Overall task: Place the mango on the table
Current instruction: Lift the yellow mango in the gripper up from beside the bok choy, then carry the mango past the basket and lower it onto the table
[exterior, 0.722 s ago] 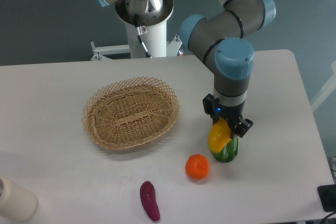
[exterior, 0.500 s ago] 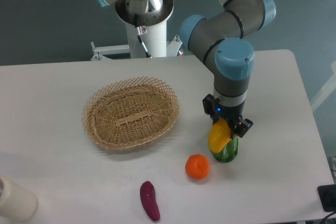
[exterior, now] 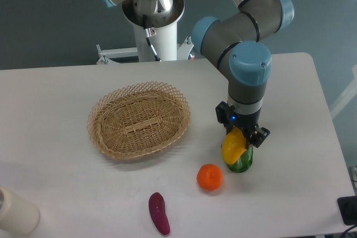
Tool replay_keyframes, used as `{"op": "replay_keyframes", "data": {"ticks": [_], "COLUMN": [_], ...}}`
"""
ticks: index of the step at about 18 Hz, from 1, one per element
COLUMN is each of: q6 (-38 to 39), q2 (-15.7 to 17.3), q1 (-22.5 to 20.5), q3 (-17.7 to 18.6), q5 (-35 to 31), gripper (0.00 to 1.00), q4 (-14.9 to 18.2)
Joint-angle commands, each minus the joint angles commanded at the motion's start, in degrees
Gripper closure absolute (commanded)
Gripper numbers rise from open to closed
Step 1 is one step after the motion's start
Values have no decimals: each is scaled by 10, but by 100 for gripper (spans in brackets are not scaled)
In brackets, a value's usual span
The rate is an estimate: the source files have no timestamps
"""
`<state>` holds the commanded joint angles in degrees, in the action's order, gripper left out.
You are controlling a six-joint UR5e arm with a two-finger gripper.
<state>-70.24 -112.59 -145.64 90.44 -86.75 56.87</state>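
The arm reaches down over the right half of the white tabletop (exterior: pixel 290 98), wrist pointing straight down, and the gripper (exterior: pixel 241 140) is clamped on the mango (exterior: pixel 232 146). The fingers (exterior: pixel 258 136) sit close on either side of the fruit's upper part, holding it; a blue light glows on the wrist housing just above.

The mango hangs nearly upright, its long axis running from top to bottom with a slight lean: the orange-tinted upper end tucks up between the fingers, and the yellow lower end points down and a little to the left. Right behind and below it sits a green object (exterior: pixel 242 163), partly hidden by the mango, so its shape cannot be made out. Whether the mango's lower tip touches that green object or the tabletop cannot be told from this angle.

Just to the lower left of the mango lies the round orange fruit (exterior: pixel 210 176), near it but apart. Farther down and left rests the small purple eggplant (exterior: pixel 159 213), lying lengthwise toward the front edge. The oval wicker basket (exterior: pixel 139 120) stands well to the left of the gripper, nothing showing inside it. In the bottom left corner a cream-coloured cylinder (exterior: pixel 17 213) pokes into view.
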Motion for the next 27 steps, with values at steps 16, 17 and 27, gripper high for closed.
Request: {"op": "replay_keyframes", "data": {"ticks": [16,17,27], "q6": [176,183,213], "q2": [-27,-30,-59], "q1": [181,191,286], "q3": [-52,-52,-47], "q5": [-8,-11,-50], "gripper": [53,53,53], "q4": [-26,-26,-28]}}
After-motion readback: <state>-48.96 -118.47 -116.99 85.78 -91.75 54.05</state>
